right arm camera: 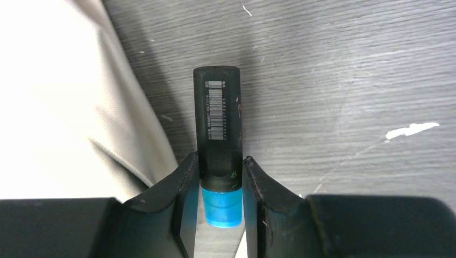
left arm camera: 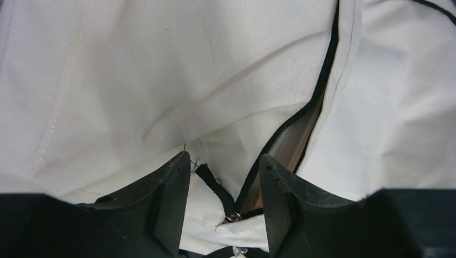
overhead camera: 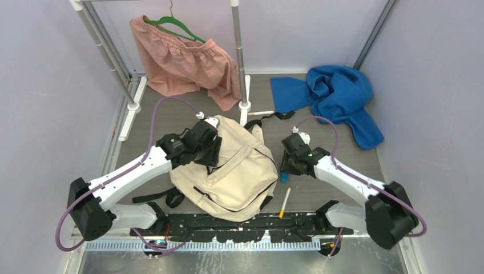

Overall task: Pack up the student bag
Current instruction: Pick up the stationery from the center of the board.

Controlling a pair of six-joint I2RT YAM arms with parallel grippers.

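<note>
Right gripper [right arm camera: 220, 160] jaws clasp the marker [right arm camera: 218, 118]; best lift it straight. Left gripper [left arm camera: 225, 158] jaws, half-wide, straddle the student bag [left arm camera: 161, 64] zipper [left arm camera: 301, 113].

White left arm [overhead camera: 134, 170], white right arm [overhead camera: 345, 178], black joints, purple cables [overhead camera: 149, 149]

- Left arm [overhead camera: 134, 171] reaches forward and inward; left gripper [left arm camera: 225, 164] points down, jaws apart.
- Right arm [overhead camera: 342, 174] bends inward; right gripper [right arm camera: 220, 167] pinches a marker [right arm camera: 217, 113].

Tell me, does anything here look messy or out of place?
Yes. The pink garment hangs lopsided from its green hanger, and the blue cloth lies crumpled in the far right corner.
</note>
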